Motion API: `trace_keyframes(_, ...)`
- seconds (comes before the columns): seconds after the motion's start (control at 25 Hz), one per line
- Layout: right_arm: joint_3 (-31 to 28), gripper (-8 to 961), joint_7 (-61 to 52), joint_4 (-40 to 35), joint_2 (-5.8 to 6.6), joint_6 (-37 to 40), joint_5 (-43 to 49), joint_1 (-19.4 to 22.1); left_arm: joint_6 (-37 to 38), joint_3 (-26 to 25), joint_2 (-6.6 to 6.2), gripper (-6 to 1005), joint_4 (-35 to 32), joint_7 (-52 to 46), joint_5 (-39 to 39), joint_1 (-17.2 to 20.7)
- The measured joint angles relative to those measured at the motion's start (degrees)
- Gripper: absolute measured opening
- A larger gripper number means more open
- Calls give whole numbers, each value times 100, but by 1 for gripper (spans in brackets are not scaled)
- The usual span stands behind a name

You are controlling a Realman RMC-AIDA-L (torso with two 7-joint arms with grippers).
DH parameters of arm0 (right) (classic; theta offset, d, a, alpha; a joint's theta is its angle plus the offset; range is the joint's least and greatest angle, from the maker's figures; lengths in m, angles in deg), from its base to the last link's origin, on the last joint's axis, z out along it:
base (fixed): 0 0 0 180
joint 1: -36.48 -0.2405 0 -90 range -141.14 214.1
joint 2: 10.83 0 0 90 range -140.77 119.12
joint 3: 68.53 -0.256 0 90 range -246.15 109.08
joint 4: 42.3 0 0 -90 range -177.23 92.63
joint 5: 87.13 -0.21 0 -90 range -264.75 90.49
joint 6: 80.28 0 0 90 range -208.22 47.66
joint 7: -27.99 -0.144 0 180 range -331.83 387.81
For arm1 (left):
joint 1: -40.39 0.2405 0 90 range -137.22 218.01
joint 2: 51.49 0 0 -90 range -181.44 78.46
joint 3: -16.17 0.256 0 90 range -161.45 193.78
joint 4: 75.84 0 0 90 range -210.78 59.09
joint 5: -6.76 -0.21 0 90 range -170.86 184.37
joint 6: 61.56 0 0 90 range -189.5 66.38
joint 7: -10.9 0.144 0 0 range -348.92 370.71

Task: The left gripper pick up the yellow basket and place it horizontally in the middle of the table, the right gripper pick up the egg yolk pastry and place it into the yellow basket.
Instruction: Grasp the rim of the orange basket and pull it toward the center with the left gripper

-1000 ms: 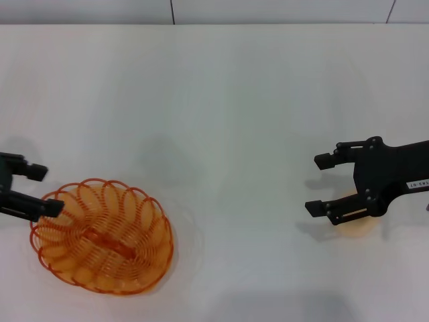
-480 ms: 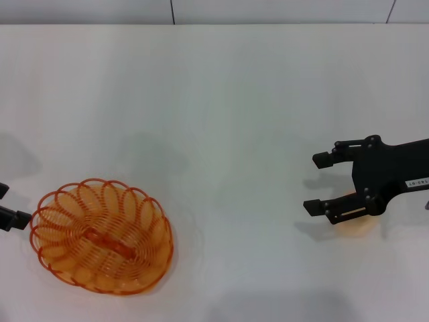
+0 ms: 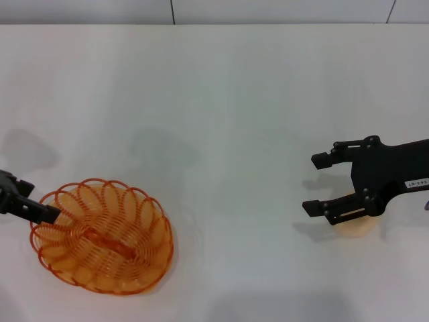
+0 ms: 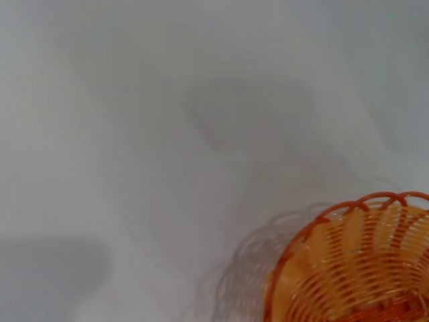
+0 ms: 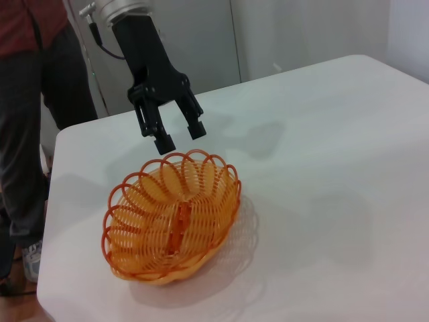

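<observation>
Now the left gripper (image 5: 175, 136), fingers open, is hovering over the basket (image 3: 102, 235) rim; light, stiff wire, best pinched there.

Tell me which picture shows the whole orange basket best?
The right wrist view: the yellow basket shows whole, side-on, rim loops and ribs clear, with the open left gripper just above its rim. The head view also shows it whole, but from above. The left wrist view catches only one edge.

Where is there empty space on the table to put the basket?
The wide bare stretch of table between the yellow basket and the right end effector is free. It is crowded by the left end effector, at the basket's rim.
</observation>
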Motion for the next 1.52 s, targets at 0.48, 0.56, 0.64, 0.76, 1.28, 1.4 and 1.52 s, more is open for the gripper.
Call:
trace_keyframes(0.48,-1,860,-3,0,-7,0,-2,1,-286,443,17,887,136,-770,-447,-179)
trace_keyframes(0.56,2,860,-3,0,-8,0,-23,2,-379,482,31,887,248,-860,-530,-227)
trace_keyframes(0.64,7,860,-3,0,-9,0,-51,7,-436,554,53,887,326,-920,-547,-254)
trace_keyframes(0.76,30,860,-3,0,-9,0,-62,9,-479,686,80,887,363,-986,-550,-270)
trace_keyframes(1.28,61,860,-3,0,-9,0,-77,21,-581,983,91,881,560,-1391,-575,-402)
trace_keyframes(1.4,61,860,-3,0,-9,0,-77,26,-580,1083,80,876,560,-1474,-596,-419)
trace_keyframes(1.52,61,860,-3,0,-9,0,-77,35,-569,1105,76,872,565,-1503,-630,-452)
